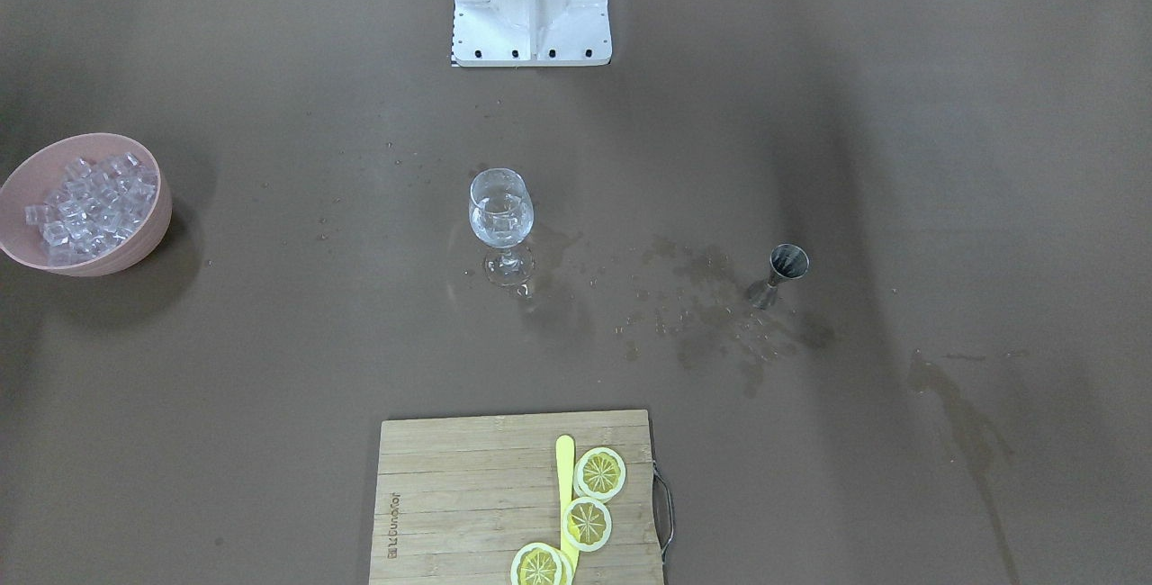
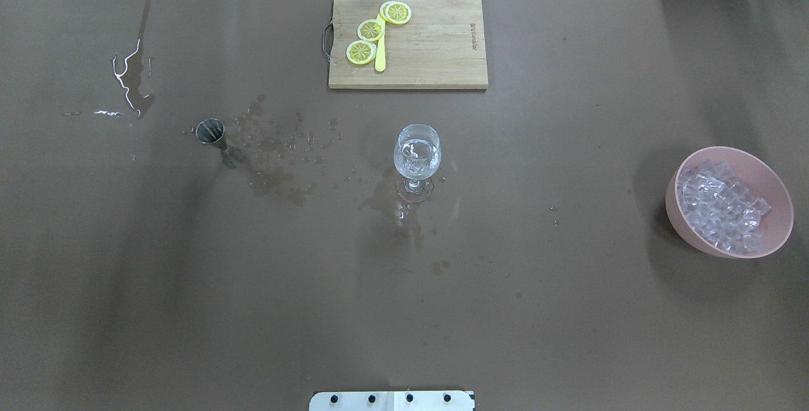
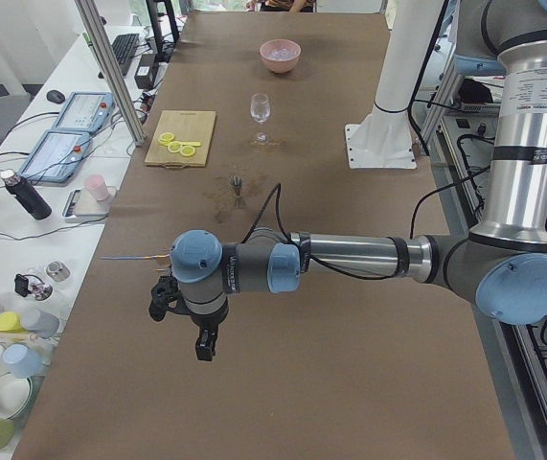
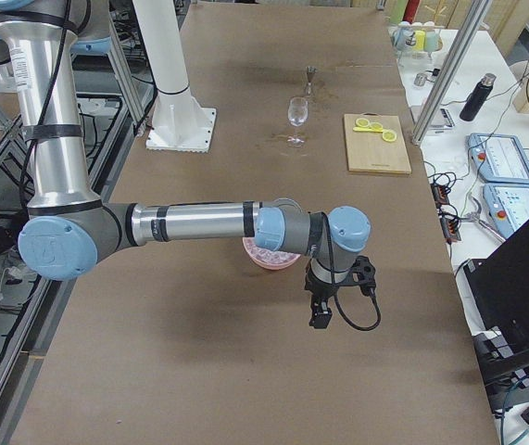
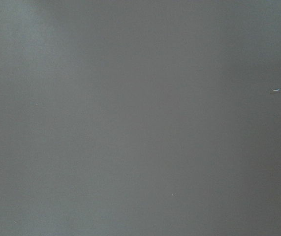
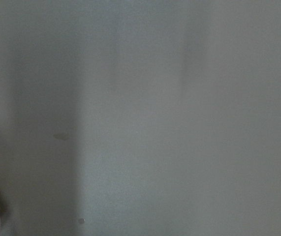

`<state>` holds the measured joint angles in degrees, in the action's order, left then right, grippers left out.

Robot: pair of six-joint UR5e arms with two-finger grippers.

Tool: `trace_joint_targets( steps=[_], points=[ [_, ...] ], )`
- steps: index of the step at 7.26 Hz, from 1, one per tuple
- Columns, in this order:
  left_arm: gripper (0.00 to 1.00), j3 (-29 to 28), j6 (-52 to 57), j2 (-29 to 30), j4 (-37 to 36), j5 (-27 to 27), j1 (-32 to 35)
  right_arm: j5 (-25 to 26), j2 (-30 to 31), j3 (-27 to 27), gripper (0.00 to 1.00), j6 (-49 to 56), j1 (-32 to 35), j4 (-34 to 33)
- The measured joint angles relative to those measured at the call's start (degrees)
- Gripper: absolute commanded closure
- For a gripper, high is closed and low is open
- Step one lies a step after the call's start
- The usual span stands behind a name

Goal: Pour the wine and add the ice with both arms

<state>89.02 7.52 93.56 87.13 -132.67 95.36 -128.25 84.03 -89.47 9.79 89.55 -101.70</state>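
Note:
A stemmed wine glass stands mid-table with clear wine in its bowl. A small metal jigger stands upright to its left in the overhead view, among wet stains. The ice is heaped in a pink bowl at the table's right side. My left arm hangs over the table's left end with its gripper pointing down; my right arm hangs near the pink bowl with its gripper pointing down. I cannot tell whether either gripper is open or shut. Both show only in the side views.
A wooden cutting board with three lemon slices and a yellow stick lies at the far edge. The white square-based post stands at the robot's side. Brownish wet stains spread between jigger and glass. The left wrist view shows only bare table; the right one also shows the edge of the pink bowl.

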Motion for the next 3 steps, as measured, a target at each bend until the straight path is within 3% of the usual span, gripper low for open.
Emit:
trace_joint_targets(
  steps=[3],
  points=[
    [0.01,0.0,0.0,0.2,0.0,0.1,0.0,0.0,0.0,-0.1,0.0,0.0,0.3,0.0]
  ],
)
